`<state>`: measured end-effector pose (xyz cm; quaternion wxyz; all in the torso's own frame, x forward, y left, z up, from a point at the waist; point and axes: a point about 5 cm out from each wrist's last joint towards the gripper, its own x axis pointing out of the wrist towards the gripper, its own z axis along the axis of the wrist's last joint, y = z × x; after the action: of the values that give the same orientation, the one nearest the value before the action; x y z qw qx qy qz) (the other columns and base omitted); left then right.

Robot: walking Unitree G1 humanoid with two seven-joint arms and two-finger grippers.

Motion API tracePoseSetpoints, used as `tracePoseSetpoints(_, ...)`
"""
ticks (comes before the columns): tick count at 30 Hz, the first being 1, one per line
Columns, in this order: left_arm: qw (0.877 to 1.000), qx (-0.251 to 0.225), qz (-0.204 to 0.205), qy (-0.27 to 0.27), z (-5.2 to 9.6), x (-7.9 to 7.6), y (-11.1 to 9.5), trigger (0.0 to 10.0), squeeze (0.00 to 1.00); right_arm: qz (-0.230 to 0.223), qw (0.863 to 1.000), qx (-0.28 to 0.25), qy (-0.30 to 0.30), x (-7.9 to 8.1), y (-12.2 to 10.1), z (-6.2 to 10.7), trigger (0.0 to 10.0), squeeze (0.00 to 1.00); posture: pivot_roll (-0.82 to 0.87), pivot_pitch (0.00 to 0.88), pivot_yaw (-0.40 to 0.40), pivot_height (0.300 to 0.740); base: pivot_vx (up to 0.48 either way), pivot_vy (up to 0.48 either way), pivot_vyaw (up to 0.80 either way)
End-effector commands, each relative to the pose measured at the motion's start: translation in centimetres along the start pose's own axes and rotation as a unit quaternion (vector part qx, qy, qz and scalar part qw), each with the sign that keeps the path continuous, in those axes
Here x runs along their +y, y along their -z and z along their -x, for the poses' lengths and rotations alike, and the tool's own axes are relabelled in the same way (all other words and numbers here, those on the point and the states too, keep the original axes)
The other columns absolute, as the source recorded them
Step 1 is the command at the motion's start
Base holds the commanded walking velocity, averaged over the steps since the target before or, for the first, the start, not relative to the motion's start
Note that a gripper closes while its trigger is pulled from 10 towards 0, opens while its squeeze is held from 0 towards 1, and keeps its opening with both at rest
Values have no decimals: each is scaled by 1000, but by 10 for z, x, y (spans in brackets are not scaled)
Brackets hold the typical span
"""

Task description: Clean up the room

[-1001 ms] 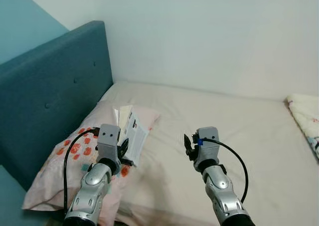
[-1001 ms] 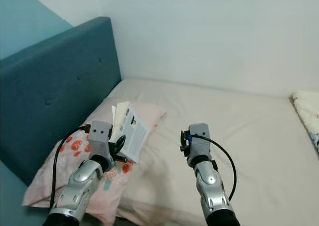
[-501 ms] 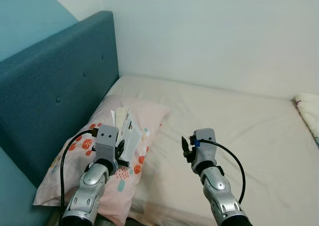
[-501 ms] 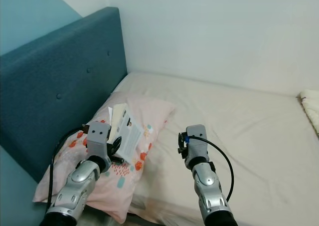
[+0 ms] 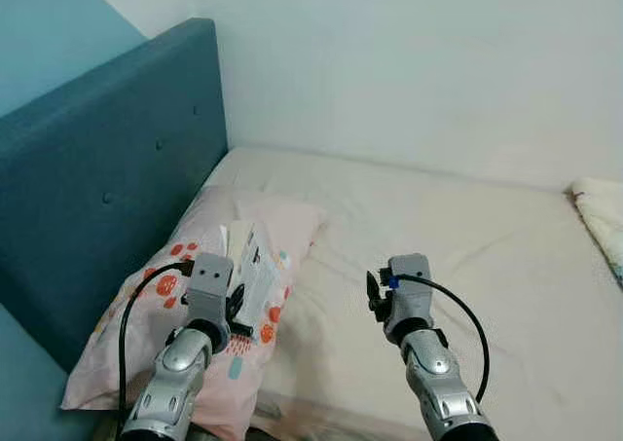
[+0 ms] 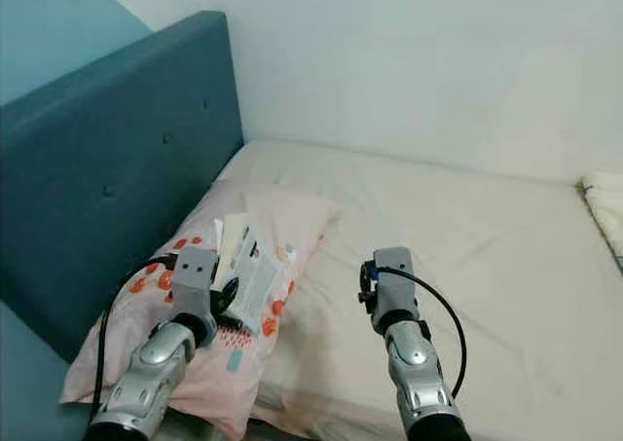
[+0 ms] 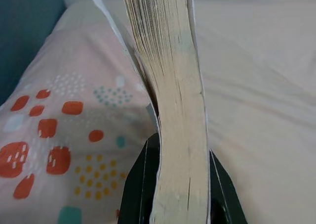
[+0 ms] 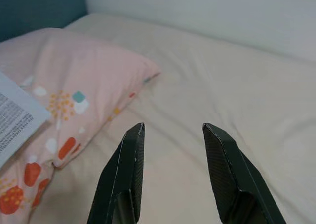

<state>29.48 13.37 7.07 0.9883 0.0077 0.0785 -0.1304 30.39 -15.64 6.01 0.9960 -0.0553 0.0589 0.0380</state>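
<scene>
While the left gripper (image 7: pixel 180 184) clamps a thick book (image 7: pixel 173 100) by its lower edge, the book stands upright above a pink patterned pillow (image 5: pixel 175 295) — page edges facing the wrist camera. That pillow lies at the head of a cream-sheeted bed (image 5: pixel 467 237), against a teal headboard (image 5: pixel 97 168). Over the bare sheet beside the pillow, the right gripper (image 8: pixel 173 174) hovers — fingers spread, grasping nothing. A folded blanket's corner (image 5: pixel 599 217) shows at the bed's far right.

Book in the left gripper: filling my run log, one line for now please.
left gripper shut on book above pillow | right gripper open over bed
</scene>
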Motion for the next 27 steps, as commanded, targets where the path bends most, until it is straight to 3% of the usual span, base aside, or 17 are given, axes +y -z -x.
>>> tracePoseSetpoints(1, 1000, -30, -4, 5, 0, 0, -11, 10000, 0, 0, 1000, -2, 8, 1, -1, 1, 10000, 0, 7, 0, -61, 730, 0, 0, 0)
tracePoseSetpoints(11, 994, -66, 31, 76, 6, -14, -22, 10000, 0, -12, 999, -4, 42, -12, -2, 5, 10000, 0, -2, 0, -63, 705, 0, 0, 0)
tracePoseSetpoints(27, 994, -64, 40, 78, 9, -12, -22, 10000, 0, -16, 999, 0, 42, -11, 0, 9, 10000, 0, -4, 4, -63, 655, 0, 0, 0)
